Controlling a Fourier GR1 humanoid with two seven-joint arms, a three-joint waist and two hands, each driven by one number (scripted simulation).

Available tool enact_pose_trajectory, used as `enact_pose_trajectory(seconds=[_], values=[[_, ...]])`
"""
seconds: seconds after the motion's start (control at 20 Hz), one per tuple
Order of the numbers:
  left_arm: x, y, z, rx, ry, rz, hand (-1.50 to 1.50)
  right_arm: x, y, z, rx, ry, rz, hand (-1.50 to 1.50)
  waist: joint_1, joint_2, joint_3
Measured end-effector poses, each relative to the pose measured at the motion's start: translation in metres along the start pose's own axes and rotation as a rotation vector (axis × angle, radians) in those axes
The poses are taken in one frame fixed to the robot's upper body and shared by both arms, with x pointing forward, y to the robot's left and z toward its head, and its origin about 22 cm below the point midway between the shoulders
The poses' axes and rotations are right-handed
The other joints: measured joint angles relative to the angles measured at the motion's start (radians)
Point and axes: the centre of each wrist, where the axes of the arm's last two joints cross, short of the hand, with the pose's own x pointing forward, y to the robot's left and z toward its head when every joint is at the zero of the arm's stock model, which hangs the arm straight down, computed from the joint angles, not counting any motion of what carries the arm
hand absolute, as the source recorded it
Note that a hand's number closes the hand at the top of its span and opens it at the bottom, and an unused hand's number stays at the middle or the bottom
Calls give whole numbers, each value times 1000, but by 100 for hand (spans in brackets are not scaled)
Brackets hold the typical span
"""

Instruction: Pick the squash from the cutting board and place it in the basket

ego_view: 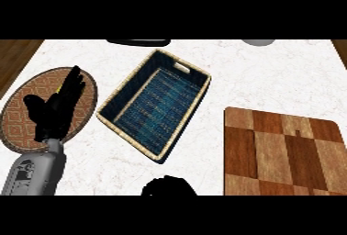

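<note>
Nearest the robot, at the lower edge of the view, the right hand (169, 186) shows only as a dark bunched shape over the white marble counter (284, 78); its fingers look curled, but whether they close round anything cannot be told. To its right lies the cutting board (281, 153), a chequered wooden slab, and no squash rests on its visible top; the squash is not in sight anywhere, so it may be hidden inside that curled hand, though this is only a guess. A squash would likely be stiff, fairly heavy for its bulk and smooth-skinned, so it probably needs the fingers wrapped round its thickest part rather than a pinch at an end. On the left, the grey forearm rises to the left hand (58, 108), which is held open with fingers straight and upward, resting over a round woven placemat (17, 119). Further in, at the middle, the basket (115, 124) sits at a slant, a shallow wicker tray with a blue lining and low walls, and nothing shows inside it. Bare counter separates the basket from the board, giving open room for a carry from the right, though the near rim must be cleared. At the far edge, a dark object (139, 42) and a pale rounded object (260, 42) are partly cut off.
</note>
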Motion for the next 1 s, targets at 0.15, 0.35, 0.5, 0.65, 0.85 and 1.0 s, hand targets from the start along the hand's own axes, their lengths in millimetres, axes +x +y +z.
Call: enact_pose_trajectory(seconds=[0.15, 0.35, 0.5, 0.65, 0.85, 1.0], values=[[-1, 4, 0, 15, 8, -2, 0, 32, 21, 17, -38, -106, -98, 150, -21, -3, 1], [-4, 9, 1, 37, 23, -4, 0, 54, 33, 33, -102, -169, -165, 150, -49, -7, -1], [-6, 14, 1, 56, 33, -8, 0, 53, 32, 32, -153, -184, -136, 150, -67, -10, -3], [-4, 17, 1, 65, 36, -11, 0, 52, 31, 32, -189, -176, -104, 150, -78, -14, -4], [-3, 20, 0, 76, 32, -15, 0, 50, 29, 30, -244, -166, -79, 150, -85, -14, -5], [-4, 20, 2, 74, 29, -13, 0, 50, 28, 30, -305, -167, -87, 150, -82, -13, -5]])
